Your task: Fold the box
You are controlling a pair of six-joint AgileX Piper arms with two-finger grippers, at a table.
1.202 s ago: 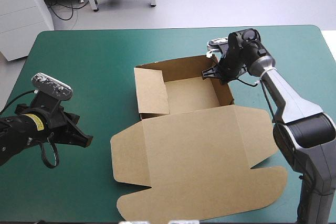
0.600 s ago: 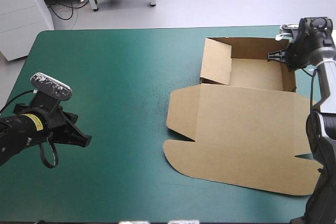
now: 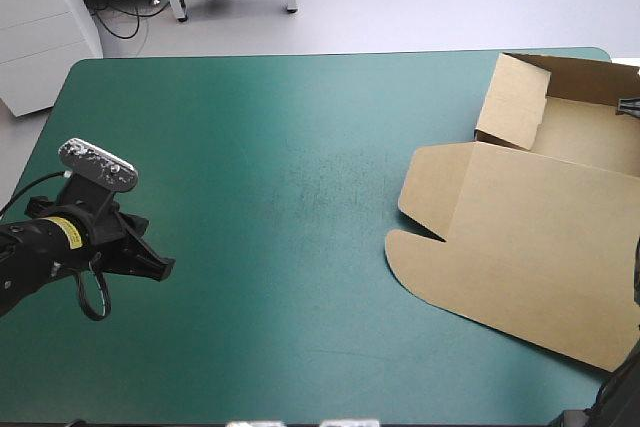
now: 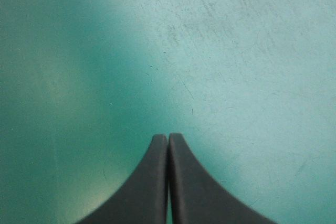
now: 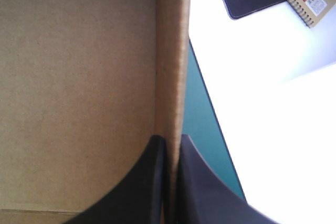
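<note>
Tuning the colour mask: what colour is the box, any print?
Plain brown, no print visible on the box; shows best in the high view.

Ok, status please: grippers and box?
Left black-fingered gripper shut over teal-green cover. Right gripper shut on wall of brown cardboard box. Open tray, lid flat. No obstruction seen.

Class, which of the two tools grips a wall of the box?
The right tool, shut on the box wall; the left tool holds nothing.
</note>
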